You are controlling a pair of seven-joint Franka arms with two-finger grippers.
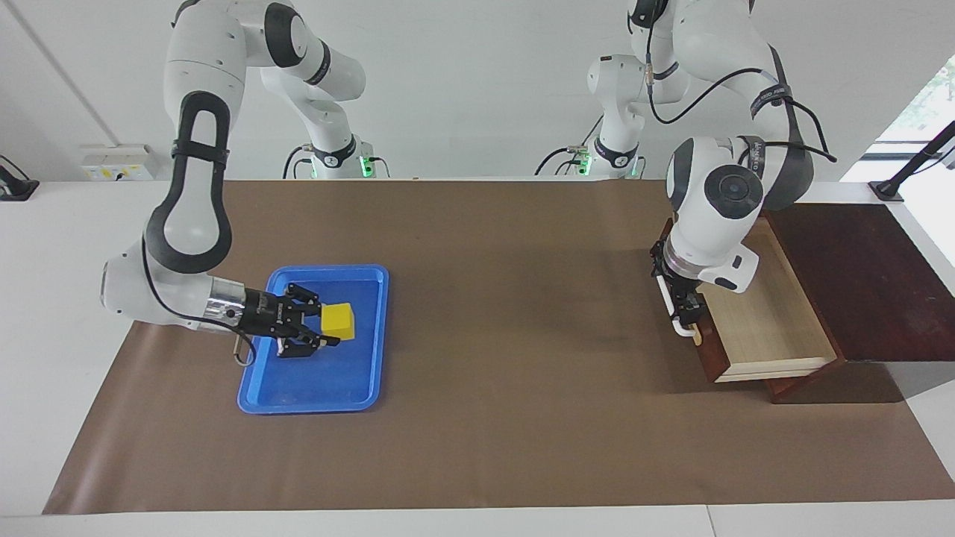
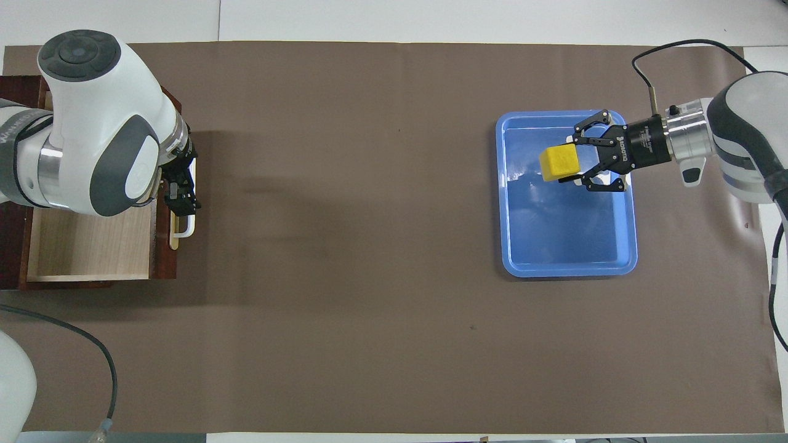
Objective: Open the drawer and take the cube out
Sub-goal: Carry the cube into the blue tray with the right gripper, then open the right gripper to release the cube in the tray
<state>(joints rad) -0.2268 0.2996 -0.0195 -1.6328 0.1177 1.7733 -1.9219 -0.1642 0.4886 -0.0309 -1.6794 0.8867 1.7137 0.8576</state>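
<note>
Over the blue tray (image 1: pixel 377 328) at the right arm's end of the bench, the right end effector (image 1: pixel 322 326) grips the cube (image 1: pixel 338 321); lower before release. Left end effector (image 1: pixel 685 313), fully spread, nears the drawer (image 1: pixel 761 317) handle (image 1: pixel 671 313).
</note>
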